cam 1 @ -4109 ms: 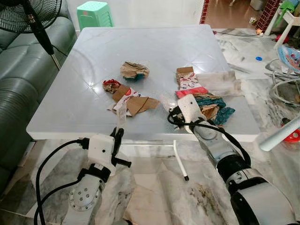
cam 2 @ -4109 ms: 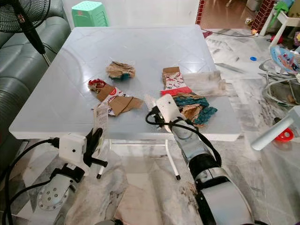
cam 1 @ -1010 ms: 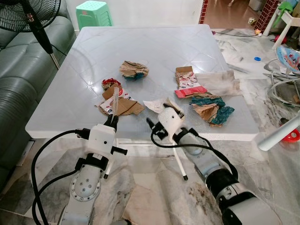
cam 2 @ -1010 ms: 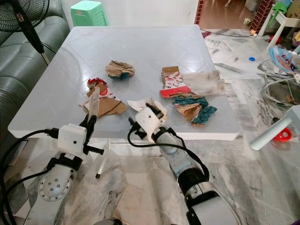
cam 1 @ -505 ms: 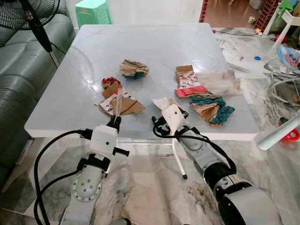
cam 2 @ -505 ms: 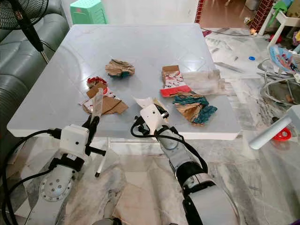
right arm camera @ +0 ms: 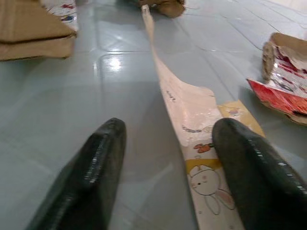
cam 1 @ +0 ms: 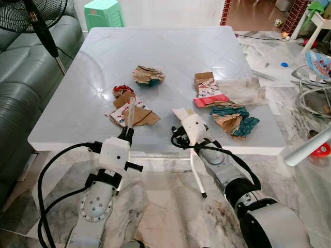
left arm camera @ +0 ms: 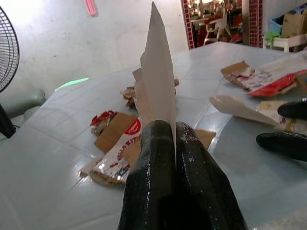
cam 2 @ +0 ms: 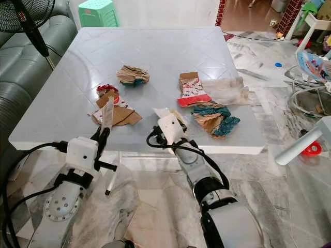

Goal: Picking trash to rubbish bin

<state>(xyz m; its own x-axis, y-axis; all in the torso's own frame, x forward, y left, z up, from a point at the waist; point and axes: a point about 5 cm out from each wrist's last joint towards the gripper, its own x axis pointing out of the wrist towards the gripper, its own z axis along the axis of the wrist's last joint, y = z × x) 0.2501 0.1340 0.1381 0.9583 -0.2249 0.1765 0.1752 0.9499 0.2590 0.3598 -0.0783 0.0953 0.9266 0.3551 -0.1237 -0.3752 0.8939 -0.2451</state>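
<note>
Left wrist view: left gripper (left arm camera: 168,139) pinches an upright white wrapper (left arm camera: 156,81) between closed fingers; right gripper (right arm camera: 168,158) rests spread on the table (cam 1: 77,113), a printed wrapper (right arm camera: 192,115) between its fingers

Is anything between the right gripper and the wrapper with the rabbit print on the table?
Nothing visible. The right gripper is open with its fingers on either side of the rabbit-print wrapper, which lies on the white table with its far end curled up. Other trash lies off to the sides.
</note>
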